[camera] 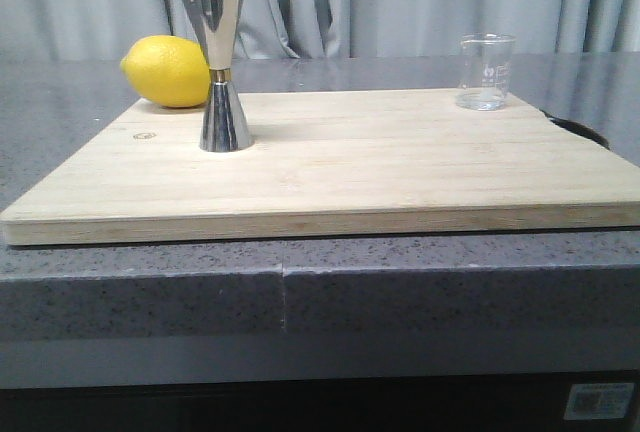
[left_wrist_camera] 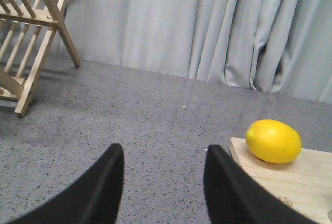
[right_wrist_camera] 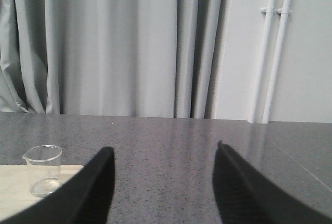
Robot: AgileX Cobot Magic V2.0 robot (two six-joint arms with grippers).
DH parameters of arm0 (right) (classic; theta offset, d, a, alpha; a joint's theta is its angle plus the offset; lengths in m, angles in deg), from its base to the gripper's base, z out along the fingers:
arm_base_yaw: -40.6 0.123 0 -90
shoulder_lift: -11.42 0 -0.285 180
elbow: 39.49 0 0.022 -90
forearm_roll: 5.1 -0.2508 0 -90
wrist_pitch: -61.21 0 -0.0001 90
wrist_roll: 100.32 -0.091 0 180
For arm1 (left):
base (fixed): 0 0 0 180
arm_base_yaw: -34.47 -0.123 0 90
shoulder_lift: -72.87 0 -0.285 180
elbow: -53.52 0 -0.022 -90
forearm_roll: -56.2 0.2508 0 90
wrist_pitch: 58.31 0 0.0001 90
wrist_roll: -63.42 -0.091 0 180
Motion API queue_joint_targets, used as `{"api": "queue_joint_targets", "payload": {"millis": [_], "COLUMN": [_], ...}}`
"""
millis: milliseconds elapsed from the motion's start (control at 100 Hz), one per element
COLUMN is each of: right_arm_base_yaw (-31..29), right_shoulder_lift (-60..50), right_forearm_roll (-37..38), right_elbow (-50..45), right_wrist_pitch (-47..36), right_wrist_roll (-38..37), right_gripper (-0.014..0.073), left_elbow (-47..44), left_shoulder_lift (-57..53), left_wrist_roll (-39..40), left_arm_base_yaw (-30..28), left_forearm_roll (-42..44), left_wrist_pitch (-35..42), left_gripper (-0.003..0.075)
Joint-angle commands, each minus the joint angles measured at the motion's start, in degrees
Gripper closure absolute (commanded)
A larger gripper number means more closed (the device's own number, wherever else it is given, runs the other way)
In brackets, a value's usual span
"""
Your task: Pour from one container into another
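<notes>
Two vessels stand well apart on the wooden board (camera: 400, 167), and nothing has been lifted yet. At the far right corner sits the glass beaker (camera: 486, 73), upright, clear, with faint white print and what looks like a little liquid at its bottom; in the right wrist view its pour lip points away from the gripper side, though the angle is hard to judge. Toward the far left stands the steel jigger (camera: 221, 64), upright on its narrower cone with the open mouth up, ready to receive. That spacing probably gives each arm its own vessel: the beaker on the right arm's side, the jigger on the left's.

Just behind the jigger, at the board's far left corner, lies a lemon (camera: 168, 71), which seems to play no part in the pour. The board rests on a grey speckled desk (camera: 140, 282), with grey curtains behind.

Neither arm shows in the front view. The right gripper (right_wrist_camera: 163, 182) is spread wide and empty over the desk, the beaker off to one side of it. The left gripper (left_wrist_camera: 163, 182) is likewise wide and holds nothing, near the lemon, with a wooden rack (left_wrist_camera: 28, 37) further off
</notes>
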Motion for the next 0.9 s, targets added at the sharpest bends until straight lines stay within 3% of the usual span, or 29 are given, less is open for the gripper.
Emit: {"api": "queue_joint_targets", "payload": {"millis": [0,180,300,890], "right_arm_base_yaw": [-0.29,-0.29,-0.29,-0.29], "right_shoulder_lift": [0.34,0.34,0.34,0.34], "right_forearm_roll": [0.09,0.60,3.19,3.36], "right_elbow": [1.54,1.54,1.54,1.33], "right_wrist_pitch": [-1.24,-4.29,-5.50,-9.95], "right_wrist_roll": [0.16,0.16,0.16,0.16], "right_gripper": [0.0354,0.0570,0.0657,0.0659], "left_elbow": [1.59,1.59,1.59,1.56], "left_shoulder_lift": [0.11,0.11,0.11,0.11], "left_wrist_roll": [0.15,-1.84,-2.93,-3.04], "left_arm_base_yaw": [-0.13,-0.13,-0.13,-0.13], "left_forearm_roll": [-1.76,-1.76,-1.76,-1.76], "left_wrist_pitch": [-1.55,-3.15,-3.26,-3.16], "left_gripper": [0.0507,0.0677,0.0738,0.0739]}}
